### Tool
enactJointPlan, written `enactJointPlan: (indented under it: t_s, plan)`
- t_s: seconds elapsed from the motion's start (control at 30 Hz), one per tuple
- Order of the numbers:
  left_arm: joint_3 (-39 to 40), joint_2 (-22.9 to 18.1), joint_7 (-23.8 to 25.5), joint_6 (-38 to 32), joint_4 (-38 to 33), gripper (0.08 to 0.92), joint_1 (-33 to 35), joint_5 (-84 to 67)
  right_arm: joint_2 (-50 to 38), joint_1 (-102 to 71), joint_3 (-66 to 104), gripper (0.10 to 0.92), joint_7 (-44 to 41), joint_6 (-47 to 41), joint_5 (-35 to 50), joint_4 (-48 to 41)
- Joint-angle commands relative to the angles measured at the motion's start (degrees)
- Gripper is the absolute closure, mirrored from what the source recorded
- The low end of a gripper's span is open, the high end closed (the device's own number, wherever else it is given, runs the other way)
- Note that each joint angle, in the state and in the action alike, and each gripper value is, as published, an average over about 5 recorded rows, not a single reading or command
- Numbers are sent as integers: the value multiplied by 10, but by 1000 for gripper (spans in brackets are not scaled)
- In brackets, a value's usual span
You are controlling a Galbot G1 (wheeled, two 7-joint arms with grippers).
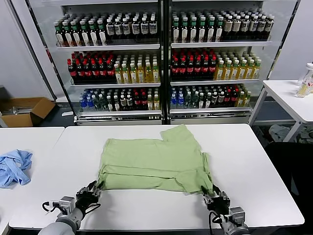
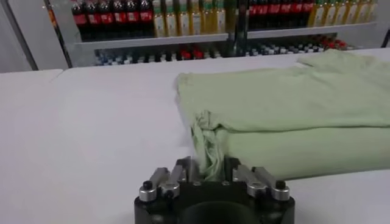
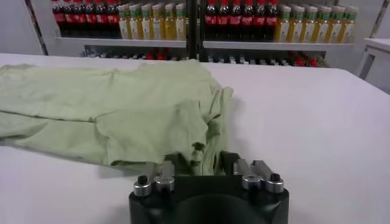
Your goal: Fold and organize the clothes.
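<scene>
A light green shirt [image 1: 151, 164] lies partly folded in the middle of the white table [image 1: 254, 166], plain side up, one sleeve pointing to the far side. My left gripper [image 1: 93, 190] sits at the shirt's near left corner, and in the left wrist view this gripper [image 2: 209, 167] is closing on a bunched bit of the shirt [image 2: 286, 103]. At the near right corner my right gripper [image 1: 209, 193] is closing on the hem. The right wrist view shows the same gripper [image 3: 199, 159] closing on a fold of the shirt [image 3: 122, 109].
A crumpled blue garment [image 1: 13, 166] lies on the neighbouring table at the left. Shelves of bottles [image 1: 161, 63] stand behind the table. There is a cardboard box [image 1: 24, 111] on the floor at far left and another white table [image 1: 288, 95] at the right.
</scene>
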Motion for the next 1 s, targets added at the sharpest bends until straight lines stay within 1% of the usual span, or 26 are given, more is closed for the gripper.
enactJointPlan:
  t_s: [0.03,0.23,0.37,0.5,0.67,0.83,1.0]
  plan:
    - [6,-2,-1,6,4,719,4,2,3,-2,0,621,1,2,3,-7]
    - [2,0,0,7,3,878,2,0,1,5,5,794,-6,3,2,-10]
    - [-6,2,0,11,-9,910,9,-8,-8,5,20,887,-13,2,7,-8]
    - [-12,2,-2,15,-33,911,26,-16,-19,-13,39,903,-21,0,14,14]
    - [-29,10,-13,40,-92,911,67,-33,-31,-72,64,903,-30,-5,9,76]
    - [-49,17,-20,57,-142,911,125,-33,-40,-132,85,903,-31,-2,-16,113]
    - [-67,20,-24,54,-161,911,172,-28,-41,-195,89,903,-34,8,-54,135]
